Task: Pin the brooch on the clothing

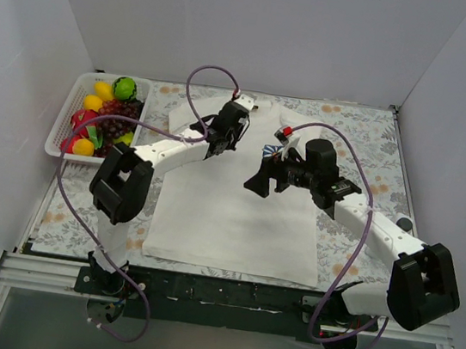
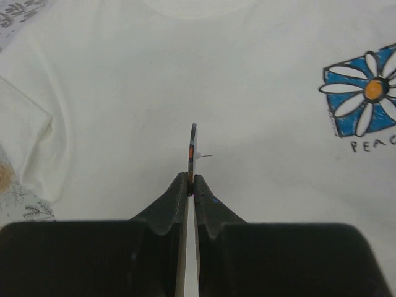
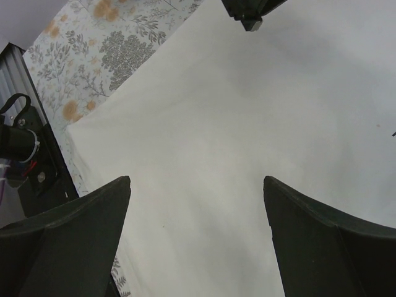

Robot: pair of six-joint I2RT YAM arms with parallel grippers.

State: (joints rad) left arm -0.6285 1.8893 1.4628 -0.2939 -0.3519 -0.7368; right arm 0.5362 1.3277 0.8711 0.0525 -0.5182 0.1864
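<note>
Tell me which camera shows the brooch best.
Left wrist: the brooch stands edge-on, pinched in the left gripper over the T-shirt. In the top view it is too small to find; the right wrist shows none of it.

A white short-sleeved T-shirt (image 1: 227, 217) lies spread flat, front up, with a square blue daisy logo (image 2: 364, 93) on its chest. My left gripper (image 2: 190, 180) pinches the brooch (image 2: 193, 145), a thin disc held upright and edge-on over the shirt's plain chest, its fine pin sticking out sideways.
</note>
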